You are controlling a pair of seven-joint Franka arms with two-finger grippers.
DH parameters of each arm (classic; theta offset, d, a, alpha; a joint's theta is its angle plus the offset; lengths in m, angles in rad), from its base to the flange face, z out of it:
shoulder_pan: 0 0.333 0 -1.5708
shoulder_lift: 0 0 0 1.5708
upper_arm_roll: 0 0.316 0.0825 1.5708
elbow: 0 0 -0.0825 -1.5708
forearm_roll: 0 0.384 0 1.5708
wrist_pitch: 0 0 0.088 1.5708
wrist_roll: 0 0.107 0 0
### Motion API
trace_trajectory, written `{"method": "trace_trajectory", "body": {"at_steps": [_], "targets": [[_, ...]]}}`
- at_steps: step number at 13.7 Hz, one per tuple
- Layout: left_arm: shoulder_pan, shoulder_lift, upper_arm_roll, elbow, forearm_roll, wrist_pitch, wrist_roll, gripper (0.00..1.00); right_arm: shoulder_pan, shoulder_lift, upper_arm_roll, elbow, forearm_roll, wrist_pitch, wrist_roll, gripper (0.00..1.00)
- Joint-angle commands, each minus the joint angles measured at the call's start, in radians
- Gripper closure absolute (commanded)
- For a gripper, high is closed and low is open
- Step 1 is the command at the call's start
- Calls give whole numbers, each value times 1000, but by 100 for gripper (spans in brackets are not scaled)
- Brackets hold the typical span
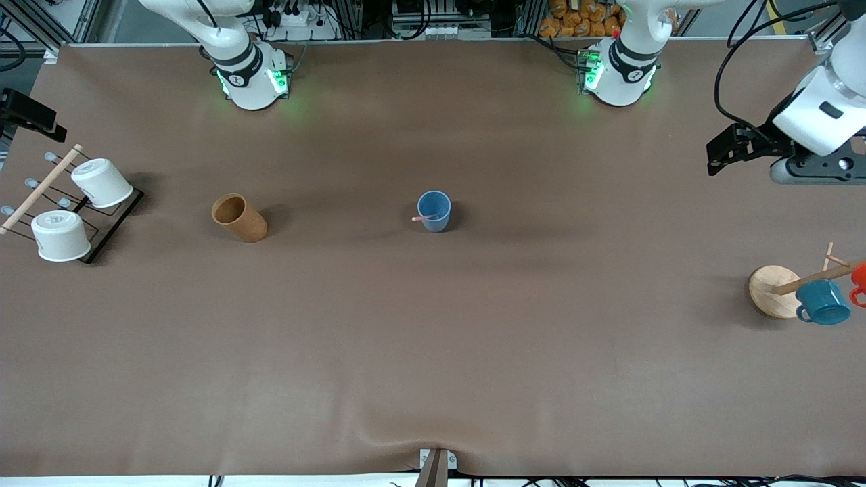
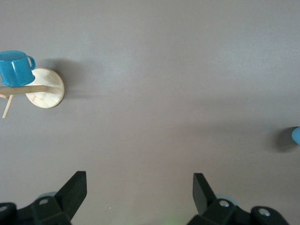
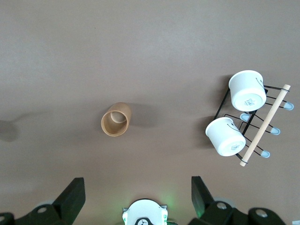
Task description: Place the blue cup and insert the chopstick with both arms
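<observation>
One blue cup is standing upright near the middle of the brown table, pale blue and smooth, with the thin pink chopstick leaning inside it and poking out over the rim. Only the front view is showing the chopstick; the left wrist view is catching just a sliver of the cup at its edge. A brown cup is standing upright toward the right arm's end of the table, well apart from the blue cup, its open mouth showing plainly in the right wrist view. At that end of the table, two white cups are sitting on a black wire rack with a wooden rod across it. At the left arm's end, a teal mug is hanging on a wooden mug stand. The left gripper is hovering over bare table near that stand, fingers spread wide and holding nothing. The right gripper, visible at the left edge of the front view, is hanging high over its arm's base, likewise gaping and empty.
</observation>
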Motion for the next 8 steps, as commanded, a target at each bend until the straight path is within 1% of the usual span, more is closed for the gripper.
{"method": "trace_trajectory", "body": {"at_steps": [1, 5, 8], "targets": [[10, -16, 1, -2, -25, -9, 19, 0, -12, -29, 10, -31, 34, 10, 22, 0], [10, -5, 1, 13, -25, -7, 20, 0, -4, -26, 10, -34, 37, 26, 7, 0], [12, -3, 3, 22, -25, -7, 22, 0, -9, -28, 9, -34, 37, 37, -51, 0]]}}
